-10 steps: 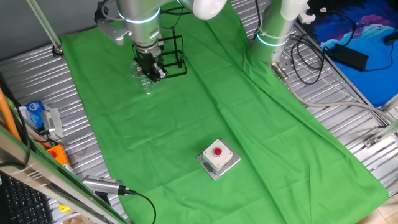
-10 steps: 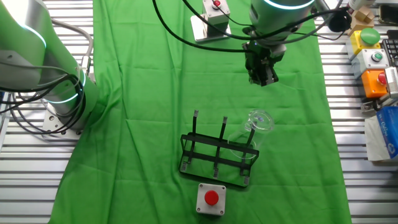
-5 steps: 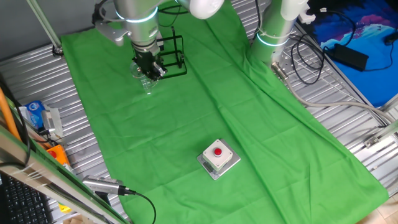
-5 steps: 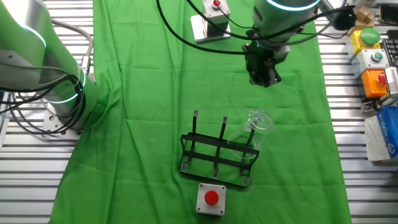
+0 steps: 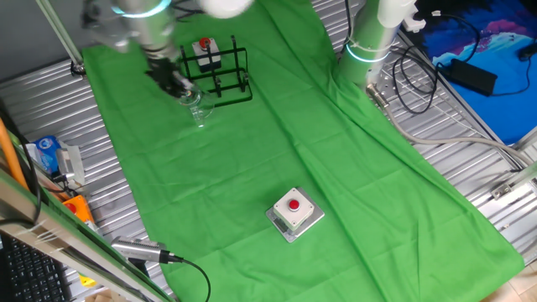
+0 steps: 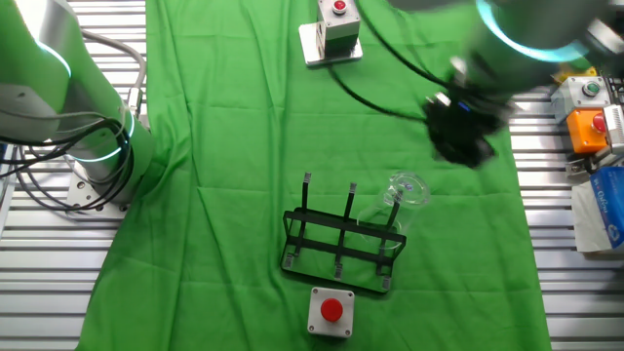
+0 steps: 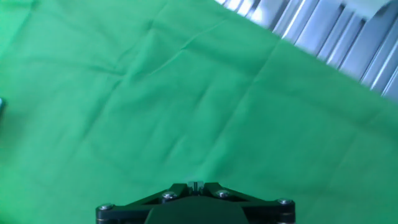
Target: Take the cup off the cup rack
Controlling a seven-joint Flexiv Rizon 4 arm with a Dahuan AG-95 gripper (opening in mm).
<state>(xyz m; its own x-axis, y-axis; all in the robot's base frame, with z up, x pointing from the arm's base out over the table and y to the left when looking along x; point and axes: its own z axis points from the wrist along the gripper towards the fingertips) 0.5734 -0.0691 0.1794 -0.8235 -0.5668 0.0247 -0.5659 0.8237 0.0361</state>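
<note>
Gripper (image 6: 460, 144) is motion-blurred in both fixed views; fingers show in the hand view, closed together. It holds nothing that I can make out. In the other fixed view it hangs over the green cloth (image 6: 244, 146), up and to the right of the cup (image 6: 392, 210), clearly apart from it. In one fixed view the blurred gripper (image 5: 172, 82) sits just left of the cup (image 5: 195, 105), overlapping its edge in the picture; contact can't be judged from there. Cup is clear glass, tilted, hung on the end peg of the cup rack (image 6: 341, 244), rim pointing down toward the rack base. Rack is black wire, rectangular base flat on the cloth, other pegs bare. A grey box with a red button (image 6: 331, 311) sits just beside the rack's base on the cloth; same box (image 5: 205, 52) shows behind the rack in one fixed view. A second grey box with red button (image 5: 294, 211) is well apart from the rack, mid-cloth; it's at the top edge (image 6: 331, 29) in the other fixed view. Hand view shows only wrinkled green cloth (image 7: 186, 99), a strip of ribbed metal table (image 7: 336, 37) in the upper right corner, and the gripper's dark fingers at the bottom edge. A second robot arm base (image 5: 369, 46) stands at the cloth's edge, lit ring visible.
</note>
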